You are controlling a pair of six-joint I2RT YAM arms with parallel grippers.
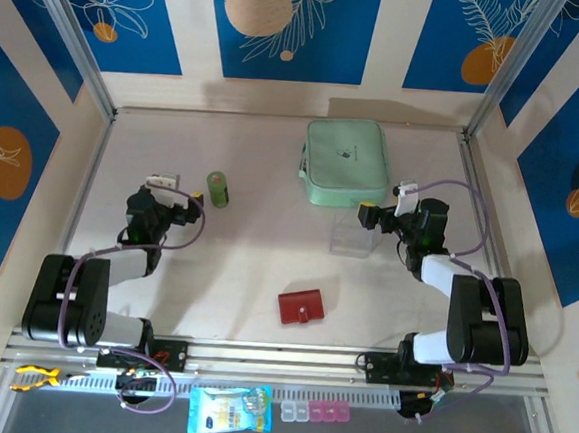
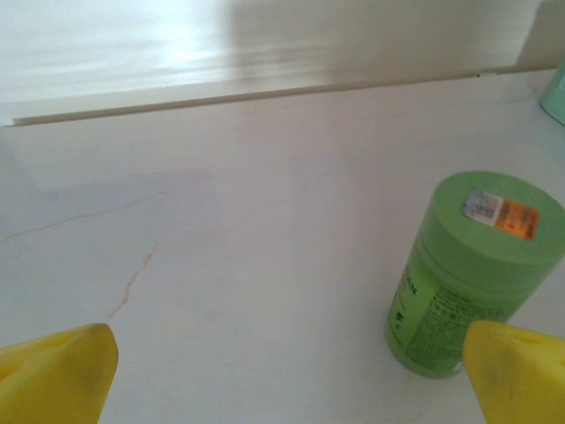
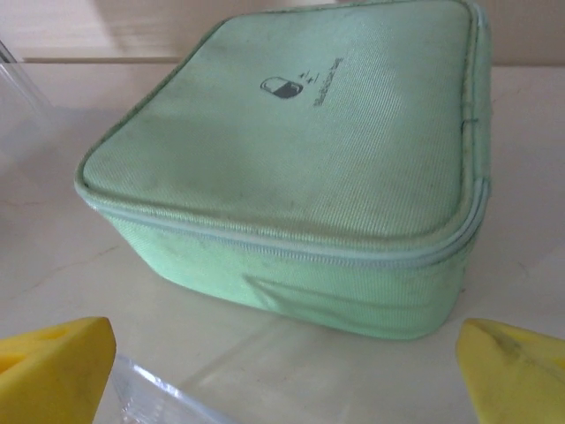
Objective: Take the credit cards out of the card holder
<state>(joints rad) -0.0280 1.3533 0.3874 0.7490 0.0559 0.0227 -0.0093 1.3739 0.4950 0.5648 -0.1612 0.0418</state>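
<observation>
Card holder (image 1: 300,307) overhead; up close, left gripper (image 2: 291,367) spread by bottle (image 2: 459,283), right gripper (image 3: 287,358) spread by pouch (image 3: 300,159).

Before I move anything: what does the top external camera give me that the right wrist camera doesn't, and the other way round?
Top external: the closed dark red card holder lying near the front edge between the two arm bases, and the green bottle beside the left gripper.
Right wrist: a close look at the printed logo and zip seam of the mint-green pouch, framed by the open right gripper and its yellow fingertips.
Both: the pouch and the clear container next to it.
</observation>
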